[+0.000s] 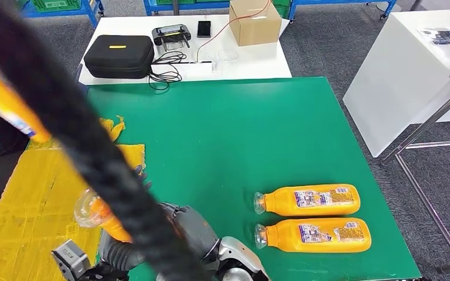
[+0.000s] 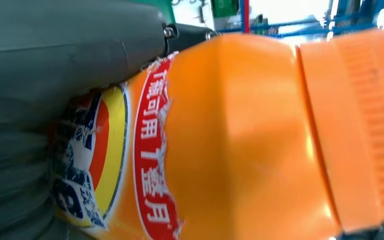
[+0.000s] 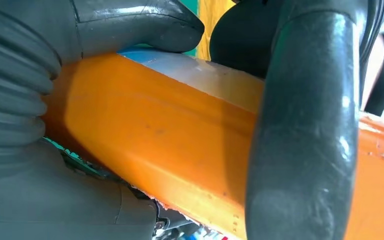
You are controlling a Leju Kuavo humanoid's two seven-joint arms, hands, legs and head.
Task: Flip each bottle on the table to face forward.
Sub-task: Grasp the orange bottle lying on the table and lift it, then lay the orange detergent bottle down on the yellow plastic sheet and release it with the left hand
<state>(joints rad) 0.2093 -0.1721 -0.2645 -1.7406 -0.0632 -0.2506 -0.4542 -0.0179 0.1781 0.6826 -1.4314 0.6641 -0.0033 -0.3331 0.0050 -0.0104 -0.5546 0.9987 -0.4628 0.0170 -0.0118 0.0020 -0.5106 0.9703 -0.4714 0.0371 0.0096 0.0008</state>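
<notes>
Two orange bottles lie side by side on the green table (image 1: 222,140) at the right, the farther bottle (image 1: 310,200) and the nearer bottle (image 1: 316,235), with clear caps pointing left and labels up. A third orange bottle (image 1: 94,212) is held low at the left, partly hidden by a black cable (image 1: 76,134). My left hand (image 2: 55,60) presses its thumb against this bottle's labelled body (image 2: 230,140). My right hand (image 3: 300,140) wraps dark fingers around the orange body (image 3: 145,135). In the head view the right hand (image 1: 179,225) and left hand (image 1: 114,249) sit at the bottom edge.
A person at the far left holds another orange bottle (image 1: 9,105). Yellow sheeting (image 1: 29,199) covers the table's left part. Behind stands a white table with a black case (image 1: 119,55), a cardboard box (image 1: 255,22) and cables. A white cabinet (image 1: 410,76) stands at the right.
</notes>
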